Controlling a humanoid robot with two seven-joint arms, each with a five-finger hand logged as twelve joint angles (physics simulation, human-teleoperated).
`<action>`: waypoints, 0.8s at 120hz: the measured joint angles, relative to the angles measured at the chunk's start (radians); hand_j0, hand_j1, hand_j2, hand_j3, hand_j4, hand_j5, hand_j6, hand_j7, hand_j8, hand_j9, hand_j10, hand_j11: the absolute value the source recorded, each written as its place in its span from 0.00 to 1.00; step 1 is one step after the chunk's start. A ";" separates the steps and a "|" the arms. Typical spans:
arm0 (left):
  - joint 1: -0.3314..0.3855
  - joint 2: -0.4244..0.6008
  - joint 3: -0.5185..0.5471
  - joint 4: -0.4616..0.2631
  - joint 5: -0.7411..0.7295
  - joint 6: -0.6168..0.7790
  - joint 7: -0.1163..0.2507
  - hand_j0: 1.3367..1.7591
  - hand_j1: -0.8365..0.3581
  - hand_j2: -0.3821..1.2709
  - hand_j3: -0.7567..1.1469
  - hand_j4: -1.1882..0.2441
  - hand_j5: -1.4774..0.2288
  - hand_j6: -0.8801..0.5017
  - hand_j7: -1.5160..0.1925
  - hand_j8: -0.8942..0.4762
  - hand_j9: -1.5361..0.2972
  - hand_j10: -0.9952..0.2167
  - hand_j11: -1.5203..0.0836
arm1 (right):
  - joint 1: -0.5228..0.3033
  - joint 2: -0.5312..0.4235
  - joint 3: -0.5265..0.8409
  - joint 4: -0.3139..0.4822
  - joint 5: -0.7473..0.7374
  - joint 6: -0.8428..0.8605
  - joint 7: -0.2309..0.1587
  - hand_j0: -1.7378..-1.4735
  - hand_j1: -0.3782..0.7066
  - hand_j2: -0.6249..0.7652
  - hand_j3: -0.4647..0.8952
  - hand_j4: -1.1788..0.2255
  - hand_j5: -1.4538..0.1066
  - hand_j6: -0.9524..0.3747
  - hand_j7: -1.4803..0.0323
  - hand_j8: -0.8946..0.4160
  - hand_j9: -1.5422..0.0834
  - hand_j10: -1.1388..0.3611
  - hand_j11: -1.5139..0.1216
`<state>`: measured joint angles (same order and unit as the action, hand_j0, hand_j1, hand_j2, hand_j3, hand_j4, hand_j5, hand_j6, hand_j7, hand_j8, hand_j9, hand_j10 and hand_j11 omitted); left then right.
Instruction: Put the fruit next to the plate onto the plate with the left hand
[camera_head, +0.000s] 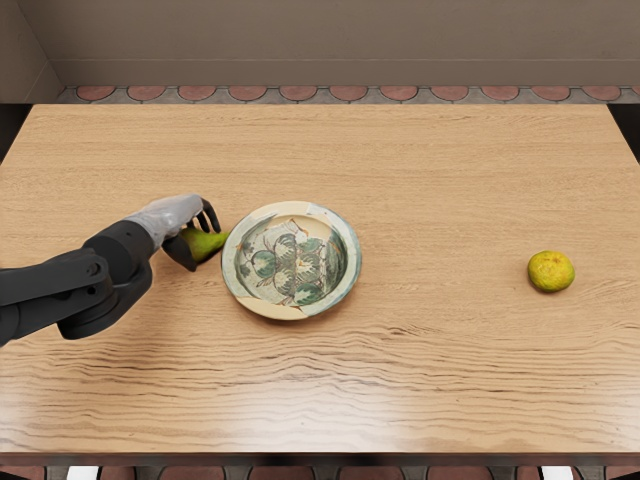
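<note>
A green pear-like fruit (206, 242) lies on the table just left of the plate (343, 262), a round dish with a green leaf pattern. My left hand (192, 234) comes in from the left edge and its fingers curl around the fruit, covering its left part. The fruit's right end pokes out toward the plate's rim. Whether the fruit rests on the table or is lifted I cannot tell.
A yellow-green citrus fruit (551, 271) sits far to the right on the wooden table (400, 370). A tiled strip and a wall run behind the table's far edge.
</note>
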<state>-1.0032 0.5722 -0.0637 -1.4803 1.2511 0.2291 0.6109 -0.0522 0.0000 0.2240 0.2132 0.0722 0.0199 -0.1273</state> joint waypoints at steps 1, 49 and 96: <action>0.001 0.000 0.000 0.000 0.001 0.000 0.000 0.75 0.51 0.36 0.40 0.44 0.46 0.30 0.47 0.30 0.44 0.36 0.49 | 0.000 0.000 0.000 0.000 0.000 0.000 0.000 0.30 0.06 0.45 0.34 0.82 0.91 0.70 0.96 0.66 0.93 0.74 0.90; 0.005 -0.002 -0.001 0.001 0.004 -0.004 0.000 0.75 0.53 0.34 0.40 0.45 0.44 0.31 0.43 0.31 0.40 0.33 0.45 | 0.000 0.000 0.000 0.000 0.000 0.000 0.000 0.30 0.06 0.45 0.34 0.82 0.91 0.70 0.96 0.66 0.93 0.74 0.90; 0.005 -0.003 0.000 0.003 0.000 -0.007 0.002 0.73 0.50 0.38 0.40 0.50 0.38 0.36 0.39 0.35 0.36 0.34 0.41 | 0.000 0.000 0.000 0.000 0.000 0.000 0.000 0.30 0.06 0.45 0.34 0.82 0.91 0.70 0.96 0.66 0.93 0.74 0.90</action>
<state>-0.9986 0.5688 -0.0640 -1.4778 1.2511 0.2219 0.6131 -0.0522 0.0000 0.2239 0.2132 0.0721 0.0202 -0.1273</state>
